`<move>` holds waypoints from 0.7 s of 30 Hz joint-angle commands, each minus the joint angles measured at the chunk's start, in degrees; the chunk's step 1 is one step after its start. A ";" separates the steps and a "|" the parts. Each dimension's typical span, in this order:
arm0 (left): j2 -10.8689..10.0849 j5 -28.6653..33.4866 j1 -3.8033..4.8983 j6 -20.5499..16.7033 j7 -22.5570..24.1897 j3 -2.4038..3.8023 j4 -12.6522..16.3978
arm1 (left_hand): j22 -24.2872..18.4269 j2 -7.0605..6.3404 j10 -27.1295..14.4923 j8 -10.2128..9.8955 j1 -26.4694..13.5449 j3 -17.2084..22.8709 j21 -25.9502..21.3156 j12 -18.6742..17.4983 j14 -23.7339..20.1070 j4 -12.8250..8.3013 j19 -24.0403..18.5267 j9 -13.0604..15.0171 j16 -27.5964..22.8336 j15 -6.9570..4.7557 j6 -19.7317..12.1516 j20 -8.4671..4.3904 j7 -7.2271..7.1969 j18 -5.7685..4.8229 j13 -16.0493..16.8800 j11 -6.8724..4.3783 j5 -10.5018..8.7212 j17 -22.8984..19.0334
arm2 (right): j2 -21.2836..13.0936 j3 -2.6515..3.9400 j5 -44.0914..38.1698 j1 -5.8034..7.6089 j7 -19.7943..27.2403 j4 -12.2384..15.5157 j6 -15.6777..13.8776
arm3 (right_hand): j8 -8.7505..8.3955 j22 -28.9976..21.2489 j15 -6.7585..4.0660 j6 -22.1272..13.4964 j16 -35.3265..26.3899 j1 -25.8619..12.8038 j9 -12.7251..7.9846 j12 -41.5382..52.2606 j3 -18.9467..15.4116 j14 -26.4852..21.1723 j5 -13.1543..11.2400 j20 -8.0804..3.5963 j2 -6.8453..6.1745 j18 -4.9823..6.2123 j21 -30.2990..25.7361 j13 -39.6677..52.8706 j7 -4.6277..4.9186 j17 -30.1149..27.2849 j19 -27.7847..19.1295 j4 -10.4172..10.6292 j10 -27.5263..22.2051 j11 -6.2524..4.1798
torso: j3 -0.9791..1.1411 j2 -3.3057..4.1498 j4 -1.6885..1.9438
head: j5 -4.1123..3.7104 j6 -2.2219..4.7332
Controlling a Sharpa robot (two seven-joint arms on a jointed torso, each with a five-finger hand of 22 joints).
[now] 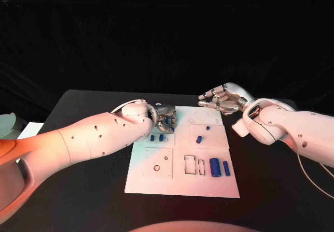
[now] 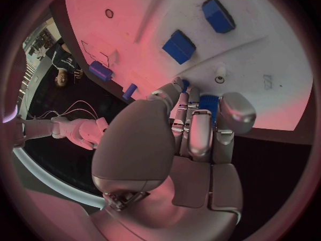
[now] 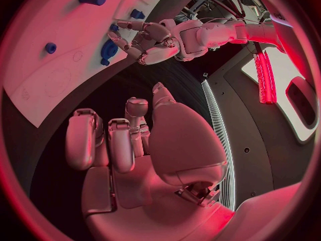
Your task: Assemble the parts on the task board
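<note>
Pinching blue part (image 2: 208,103) w/ left hand (image 2: 194,128); right hand (image 1: 221,100) curled, empty.

A black table (image 1: 83,193) with a matte top takes up the lower part of the head view. Its far edge runs straight across, and its far left corner is rounded. Behind the table hangs a dark curtain (image 1: 167,43) in faint upright folds, reaching across the whole width beyond the far edge. Off the table's left edge, well apart from its middle, stands a pale rounded thing (image 1: 8,126), cut off by the frame; what it is cannot be told. Just beside it, nearer the table's left edge, lies a flat white piece (image 1: 31,129). Over the table's right side a thin pale cable (image 1: 310,170) curves down.
</note>
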 commanded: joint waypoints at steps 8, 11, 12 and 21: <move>0.99 -0.46 -0.34 3.30 -0.22 -0.47 -1.30 | 1.31 1.59 2.53 -0.61 1.41 3.32 1.39 -1.22 1.80 -1.47 1.34 -0.50 0.04 -0.86 1.76 -0.73 -0.17 -0.57 -0.32 -0.38 0.17 -0.86 | 0.13 0.00 -0.54 -0.03 0.53 0.10 0.78 | -0.12 -0.03 -0.29 0.37 -0.24 0.03 0.07 0.16 -0.28 4.33 0.37 -0.43 0.61 0.43 -0.30 0.08 0.04 8.24 -0.04 -0.11 0.02 -0.11 | -0.01 0.03 0.02 | -0.06 -0.20; 1.28 -0.58 -0.43 3.91 -0.39 -0.55 -1.92 | 1.50 1.51 3.10 -0.84 1.23 4.42 1.48 -1.89 1.77 -1.94 1.21 -0.69 0.09 -0.87 2.20 -0.75 -0.16 -0.58 -0.41 -0.37 0.18 -1.14 | 0.13 0.00 -0.54 -0.03 0.52 0.14 0.79 | -0.12 -0.03 -0.29 0.37 -0.24 0.03 0.07 0.16 -0.28 4.33 0.37 -0.43 0.61 0.43 -0.30 0.08 0.04 8.24 -0.04 -0.11 0.02 -0.11 | 0.01 0.02 -0.01 | -0.11 -0.23; 1.38 -0.60 -0.47 4.08 -0.46 -0.57 -2.15 | 1.53 1.45 3.19 -0.89 1.18 4.60 1.49 -2.03 1.76 -2.05 1.19 -0.73 0.09 -0.85 2.27 -0.77 -0.15 -0.57 -0.42 -0.38 0.17 -1.21 | 0.13 0.00 -0.54 -0.03 0.52 0.16 0.79 | -0.12 -0.03 -0.29 0.37 -0.24 0.03 0.07 0.16 -0.28 4.33 0.37 -0.43 0.61 0.43 -0.30 0.08 0.04 8.24 -0.04 -0.11 0.02 -0.11 | 0.01 -0.01 -0.01 | -0.12 -0.29; 1.89 -0.67 -0.70 5.20 -0.75 -0.70 -3.17 | 1.92 0.83 3.78 -1.57 0.49 6.32 1.69 -3.61 1.67 -3.05 0.97 -1.19 0.16 -0.66 2.71 -0.72 0.10 -0.58 -0.58 -0.19 0.12 -1.81 | 0.09 0.00 -0.54 -0.03 0.49 0.27 0.79 | -0.12 -0.03 -0.29 0.37 -0.24 0.03 0.07 0.16 -0.28 4.33 0.37 -0.43 0.61 0.43 -0.30 0.08 0.04 8.24 -0.04 -0.11 0.02 -0.11 | 0.04 -0.05 -0.02 | -0.19 -0.42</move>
